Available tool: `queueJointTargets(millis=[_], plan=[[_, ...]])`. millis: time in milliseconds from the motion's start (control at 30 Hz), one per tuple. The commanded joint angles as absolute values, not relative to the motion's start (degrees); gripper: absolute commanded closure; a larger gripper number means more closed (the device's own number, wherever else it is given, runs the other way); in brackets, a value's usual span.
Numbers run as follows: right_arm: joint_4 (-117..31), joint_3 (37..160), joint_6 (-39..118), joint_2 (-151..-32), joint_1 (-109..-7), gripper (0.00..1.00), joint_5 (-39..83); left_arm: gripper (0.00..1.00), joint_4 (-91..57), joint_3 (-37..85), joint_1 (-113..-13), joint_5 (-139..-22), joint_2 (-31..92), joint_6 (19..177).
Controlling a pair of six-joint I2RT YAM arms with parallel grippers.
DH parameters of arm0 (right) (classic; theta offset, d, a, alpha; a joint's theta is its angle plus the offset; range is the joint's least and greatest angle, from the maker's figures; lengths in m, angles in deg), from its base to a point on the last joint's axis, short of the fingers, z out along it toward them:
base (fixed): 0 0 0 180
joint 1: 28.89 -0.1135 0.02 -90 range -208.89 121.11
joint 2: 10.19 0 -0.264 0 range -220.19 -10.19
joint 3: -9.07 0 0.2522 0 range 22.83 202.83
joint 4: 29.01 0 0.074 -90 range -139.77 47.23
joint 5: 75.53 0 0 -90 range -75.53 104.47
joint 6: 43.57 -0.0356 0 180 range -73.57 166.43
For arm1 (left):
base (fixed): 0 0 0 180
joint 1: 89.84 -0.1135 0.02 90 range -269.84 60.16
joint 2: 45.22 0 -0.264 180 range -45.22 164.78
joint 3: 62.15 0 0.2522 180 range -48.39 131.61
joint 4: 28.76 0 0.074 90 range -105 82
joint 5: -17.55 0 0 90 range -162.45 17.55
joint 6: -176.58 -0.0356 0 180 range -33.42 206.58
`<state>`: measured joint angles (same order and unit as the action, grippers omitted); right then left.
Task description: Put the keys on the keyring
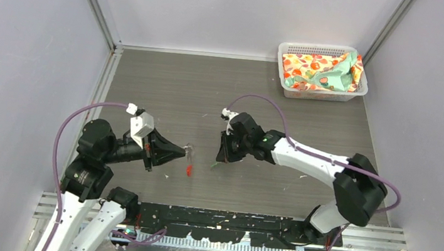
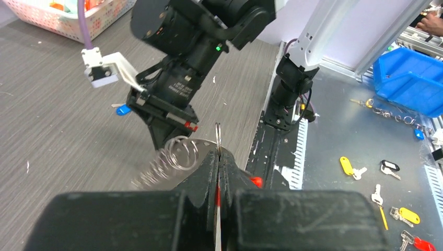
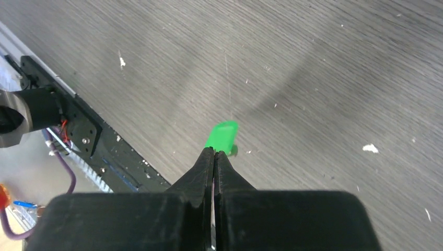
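We see the left gripper (image 2: 218,155) pinched tight on the keyring (image 2: 218,135) at lower centre of the left wrist view. One thin ring stands upright out of its tips, the wire loops trail off to the left, and the red tag (image 1: 189,170) shows just below the tips in the overhead view. The right gripper (image 3: 214,152) is closed as well, nipping the green key (image 3: 222,135), whose head pokes past its tips at mid-frame, while the blue key (image 2: 123,110) lies on the table (image 2: 47,130) left of centre. White print on the right arm's wrist housing (image 2: 180,86) is too small for us to read.
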<state>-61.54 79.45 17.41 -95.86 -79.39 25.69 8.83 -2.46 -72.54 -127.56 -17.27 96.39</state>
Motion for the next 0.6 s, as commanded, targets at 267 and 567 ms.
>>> queueJointTargets(millis=[267, 567], plan=[[-54.78, 76.88, 19.08, -101.21, -76.09, 0.56, 25.44, 1.0, 10.83, -1.28, -72.43, -130.61, -17.83, 92.48], [-61.13, 82.25, 29.72, -81.32, -74.66, 0.38, 27.05, 1.0, 10.37, -1.49, -72.43, -135.21, -15.88, 92.89]])
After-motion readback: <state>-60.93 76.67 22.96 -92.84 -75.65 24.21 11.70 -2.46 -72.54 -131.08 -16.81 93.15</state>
